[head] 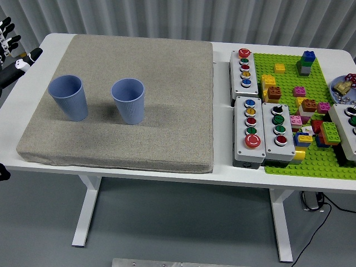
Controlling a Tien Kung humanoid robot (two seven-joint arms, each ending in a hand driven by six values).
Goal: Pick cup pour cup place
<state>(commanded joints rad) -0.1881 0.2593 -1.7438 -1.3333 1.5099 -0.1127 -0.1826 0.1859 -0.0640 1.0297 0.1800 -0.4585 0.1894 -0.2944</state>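
Hovering with fingers spread and empty, left hand (pixel 12 47) up-left of the nearer upright blue cup (pixel 69 97); second cup (pixel 129 100) just right of it.

Left of centre, a thick grey mat (pixel 139 111) looks like coarse woven cloth, matt and rough. On it stand two blue cups (pixel 69 97) (pixel 129 100) of matt plastic, the right one finely ribbed. The white table (pixel 222 172) is smooth with a faint sheen. At right, the green studded baseplate (pixel 311 161) and bricks look like glossy plastic, and the grey button boxes (pixel 248 130) have shiny coloured caps.
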